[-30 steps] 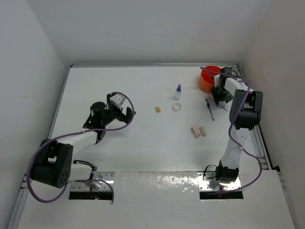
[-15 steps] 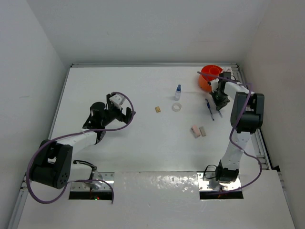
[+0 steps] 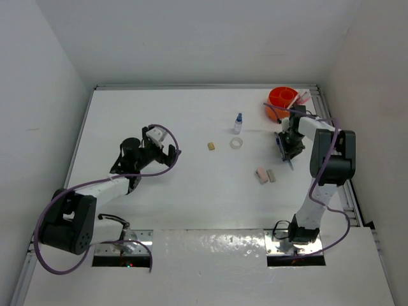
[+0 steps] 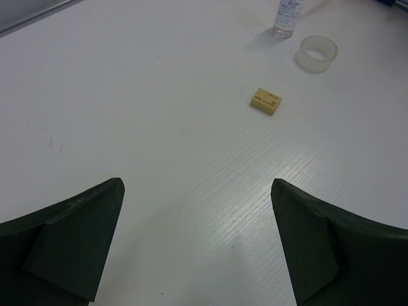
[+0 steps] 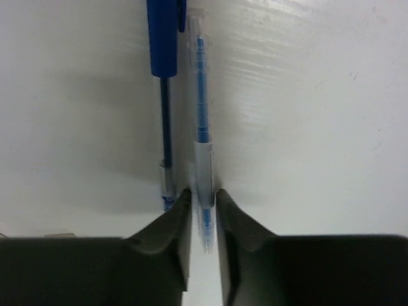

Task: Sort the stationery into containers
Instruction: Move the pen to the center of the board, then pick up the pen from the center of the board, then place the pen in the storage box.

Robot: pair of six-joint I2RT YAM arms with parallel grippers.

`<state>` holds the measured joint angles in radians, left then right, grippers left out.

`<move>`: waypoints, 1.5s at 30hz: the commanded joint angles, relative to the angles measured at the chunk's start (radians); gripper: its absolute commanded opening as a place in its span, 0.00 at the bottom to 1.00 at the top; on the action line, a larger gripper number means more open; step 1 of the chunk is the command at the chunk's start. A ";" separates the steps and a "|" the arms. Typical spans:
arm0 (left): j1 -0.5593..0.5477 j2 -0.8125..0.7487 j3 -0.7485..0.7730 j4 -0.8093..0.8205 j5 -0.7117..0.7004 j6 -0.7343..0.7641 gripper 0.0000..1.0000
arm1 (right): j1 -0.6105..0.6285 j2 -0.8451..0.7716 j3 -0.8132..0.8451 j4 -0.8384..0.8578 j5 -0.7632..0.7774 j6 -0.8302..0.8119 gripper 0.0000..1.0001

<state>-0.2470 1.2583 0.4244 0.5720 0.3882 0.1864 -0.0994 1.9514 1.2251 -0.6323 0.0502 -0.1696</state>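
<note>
Pinching the clear blue pen (image 5: 201,127) near one end, my right gripper (image 5: 204,204) has its fingers closed on it, down at the tabletop (image 3: 178,115). A darker blue pen (image 5: 164,76) lies just beside it. Both are near the orange tub (image 3: 280,99) at the far right. My left gripper (image 4: 197,242) hovers wide open, well to the left, facing the tan eraser (image 4: 265,102), tape ring (image 4: 318,53) and small bottle (image 4: 287,16).

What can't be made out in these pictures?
Right wrist view: the dark blue pen, beside the clear pen pinched by the right tool, runs off the top edge, so its far end is unseen.
Top view: that tool covers much of both pens; what lies in the orange tub is too small to tell.
Left wrist view: the top edge cuts off the bottle; print on the tan eraser is too small to read.
</note>
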 commanded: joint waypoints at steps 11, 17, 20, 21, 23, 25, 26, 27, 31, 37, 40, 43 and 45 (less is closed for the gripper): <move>0.014 -0.036 -0.009 0.029 0.005 0.002 0.98 | 0.003 0.115 0.119 0.028 0.016 0.085 0.29; 0.014 -0.031 -0.007 0.035 0.003 0.005 0.98 | 0.004 0.084 0.050 0.034 0.031 0.071 0.00; 0.012 -0.031 -0.009 0.034 0.001 0.005 0.98 | 0.004 0.005 -0.015 0.069 0.046 0.068 0.00; 0.012 -0.033 -0.007 0.034 0.003 0.005 0.98 | 0.004 -0.020 -0.027 0.083 0.046 0.065 0.00; 0.014 -0.033 -0.009 0.035 0.005 0.004 0.98 | 0.004 -0.106 -0.061 0.104 0.046 0.070 0.00; 0.014 -0.033 -0.010 0.039 0.005 0.002 0.98 | 0.006 -0.175 -0.078 0.143 0.042 0.076 0.00; 0.012 -0.033 -0.010 0.043 0.008 -0.001 0.98 | 0.009 -0.240 -0.087 0.164 0.027 0.085 0.00; 0.014 -0.033 -0.010 0.046 0.008 -0.002 0.98 | 0.013 -0.274 -0.088 0.177 0.019 0.091 0.00; 0.014 -0.028 -0.009 0.065 0.001 -0.016 0.98 | 0.050 -0.413 -0.098 0.305 0.016 0.162 0.00; 0.014 -0.010 0.005 0.077 -0.006 -0.025 0.98 | 0.090 -0.427 -0.043 0.670 0.055 0.378 0.00; 0.014 -0.005 0.005 0.084 -0.020 -0.025 0.98 | 0.090 -0.346 -0.004 0.842 0.213 0.455 0.00; 0.015 -0.004 0.001 0.080 -0.034 -0.027 0.98 | 0.090 -0.264 0.008 0.992 0.365 0.476 0.00; 0.018 -0.004 -0.001 0.072 -0.041 -0.030 0.98 | 0.090 -0.227 0.007 1.077 0.434 0.478 0.00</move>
<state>-0.2451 1.2530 0.4236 0.6010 0.3614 0.1711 -0.0051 1.6806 1.2087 0.2241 0.3077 0.2459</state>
